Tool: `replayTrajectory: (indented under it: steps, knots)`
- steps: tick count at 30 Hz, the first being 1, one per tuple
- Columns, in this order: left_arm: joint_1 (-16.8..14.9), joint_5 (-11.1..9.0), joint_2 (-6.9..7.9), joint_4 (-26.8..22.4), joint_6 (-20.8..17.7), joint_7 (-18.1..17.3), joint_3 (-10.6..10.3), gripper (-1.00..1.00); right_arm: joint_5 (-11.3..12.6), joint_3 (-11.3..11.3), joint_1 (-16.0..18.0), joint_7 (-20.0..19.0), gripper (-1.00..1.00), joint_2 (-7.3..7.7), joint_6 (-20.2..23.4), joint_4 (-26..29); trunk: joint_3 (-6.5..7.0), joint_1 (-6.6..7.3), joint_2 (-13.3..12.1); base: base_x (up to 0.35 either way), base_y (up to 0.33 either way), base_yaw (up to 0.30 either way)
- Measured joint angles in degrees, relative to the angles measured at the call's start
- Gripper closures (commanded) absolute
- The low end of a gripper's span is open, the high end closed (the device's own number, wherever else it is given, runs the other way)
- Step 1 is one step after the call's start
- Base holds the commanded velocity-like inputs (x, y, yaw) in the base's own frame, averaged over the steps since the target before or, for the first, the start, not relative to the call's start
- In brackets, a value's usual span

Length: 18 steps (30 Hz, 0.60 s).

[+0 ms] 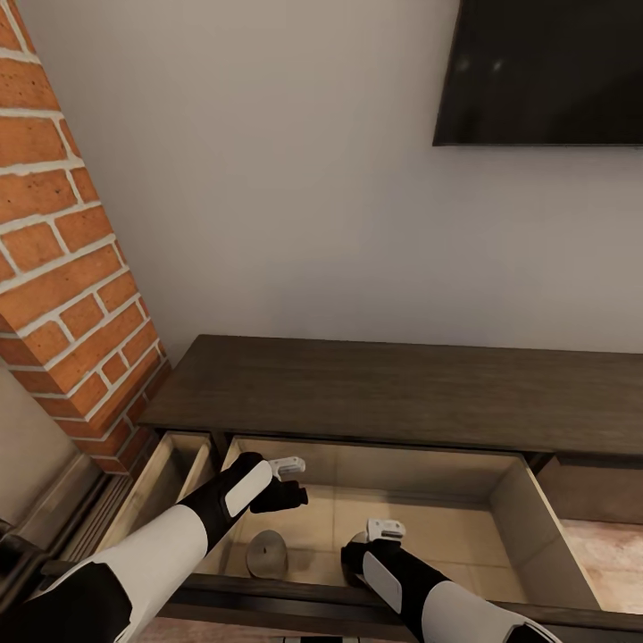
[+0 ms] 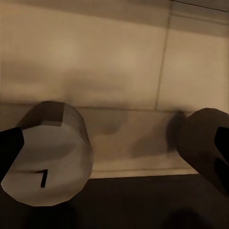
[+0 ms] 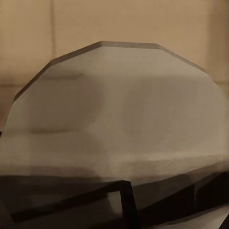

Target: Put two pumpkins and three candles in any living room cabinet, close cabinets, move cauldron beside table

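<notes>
The long dark-brown cabinet (image 1: 384,393) has a wide drawer (image 1: 549,536) pulled out, pale beige inside. A grey candle (image 1: 266,552) stands on the drawer floor near its front; in the left wrist view it is the candle (image 2: 47,157) with a dark wick, and a second candle (image 2: 202,143) stands apart from it. My left gripper (image 1: 284,489) hovers open above the drawer, its fingertips (image 2: 9,148) spread wide with nothing between them. My right gripper (image 1: 355,554) is down inside the drawer right at a candle (image 3: 119,109), seen very close; its fingers are hidden.
A red brick pillar (image 1: 62,268) rises at the left, close to the cabinet's end. A narrower drawer (image 1: 165,478) beside the wide one also stands open. A black TV (image 1: 545,71) hangs on the white wall above. The drawer's dark front rail (image 1: 295,594) lies just before both arms.
</notes>
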State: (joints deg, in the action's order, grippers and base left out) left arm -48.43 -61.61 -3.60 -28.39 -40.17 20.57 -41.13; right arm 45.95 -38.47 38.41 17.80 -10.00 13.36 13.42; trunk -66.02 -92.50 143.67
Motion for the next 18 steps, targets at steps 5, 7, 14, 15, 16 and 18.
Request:
replayTrajectory:
  steps: [5, 7, 14, 15, 16, 18]
  knots:
    - [0.0, 0.0, 0.00, 0.0, 0.0, 0.0, 0.0, -1.00, 0.0, 0.1, 0.0, -0.1, -1.00, 0.00, 0.0, 0.0, 0.00, 0.00, 0.0, 0.000, 0.000, 0.000]
    - [0.0, 0.0, 0.00, 0.0, 0.0, 0.0, 0.0, -1.00, 0.0, 0.1, 0.0, -0.1, -1.00, 0.00, 0.0, 0.0, 0.00, 0.00, 0.0, 0.000, 0.000, 0.000]
    - [0.0, 0.0, 0.00, 0.0, 0.0, 0.0, 0.0, -1.00, 0.1, 0.1, 0.0, -0.1, -1.00, 0.00, 0.0, 0.0, 0.00, 0.00, 0.0, 0.000, 0.000, 0.000]
    - [0.0, 0.0, 0.00, 0.0, 0.0, 0.0, 0.0, -1.00, 0.1, 0.1, -0.1, -0.1, -1.00, 0.00, 0.0, 0.0, 0.00, 0.00, 0.0, 0.000, 0.000, 0.000]
    - [0.0, 0.0, 0.00, 0.0, 0.0, 0.0, 0.0, -1.00, 0.1, 0.1, -0.1, -0.1, -1.00, 0.00, 0.0, 0.0, 0.00, 0.00, 0.0, 0.000, 0.000, 0.000]
    - [0.0, 0.0, 0.00, 0.0, 0.0, 0.0, 0.0, -1.00, 0.1, 0.1, -0.1, -0.1, -1.00, 0.00, 0.0, 0.0, 0.00, 0.00, 0.0, 0.000, 0.000, 0.000]
